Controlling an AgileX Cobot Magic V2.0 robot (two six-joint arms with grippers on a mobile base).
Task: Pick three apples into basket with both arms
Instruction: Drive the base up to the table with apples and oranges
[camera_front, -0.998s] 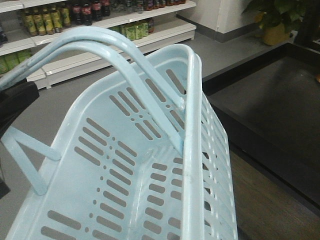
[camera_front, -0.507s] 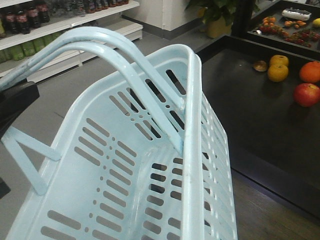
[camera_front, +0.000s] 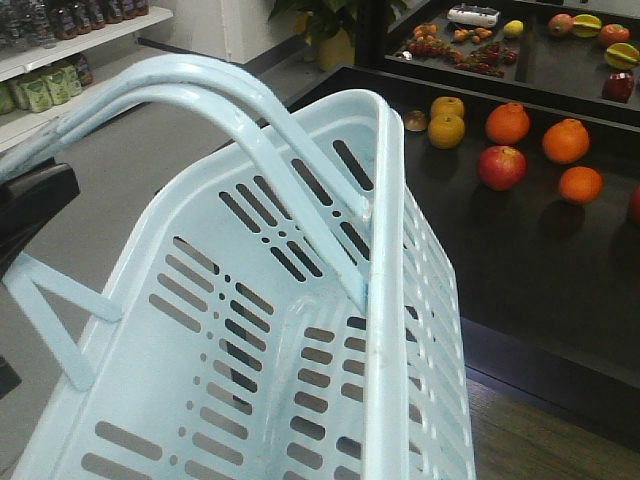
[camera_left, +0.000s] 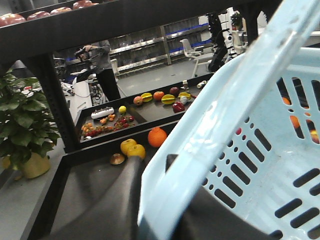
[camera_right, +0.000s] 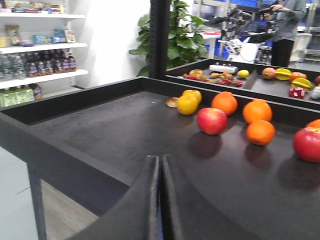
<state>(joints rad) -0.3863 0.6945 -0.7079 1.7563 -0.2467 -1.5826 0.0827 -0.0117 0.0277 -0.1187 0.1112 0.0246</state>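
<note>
The pale blue basket (camera_front: 385, 300) fills the front view, tilted, with its hoop handles (camera_front: 230, 85) raised. In the left wrist view my left gripper (camera_left: 167, 200) is shut on the basket's handles, one dark finger on each side. One red apple (camera_front: 501, 167) lies on the black table (camera_front: 540, 260) among oranges. The right wrist view shows that apple (camera_right: 211, 121) and a second apple (camera_right: 307, 144) at the right edge. My right gripper (camera_right: 160, 160) is shut and empty, low over the table's near part, short of the apples.
Oranges (camera_right: 257, 111) and two yellow fruits (camera_right: 187, 105) lie around the apples. A raised rim (camera_right: 75, 150) edges the table. A further tray (camera_right: 240, 75) holds mixed fruit behind a black post (camera_right: 159, 35). There is a potted plant (camera_right: 180, 35), and drink shelves (camera_right: 35, 60) stand at left.
The front view has swung right: the shelves slid out to the left and the fruit table with apples and oranges came into view. The basket keeps its place in the view.
</note>
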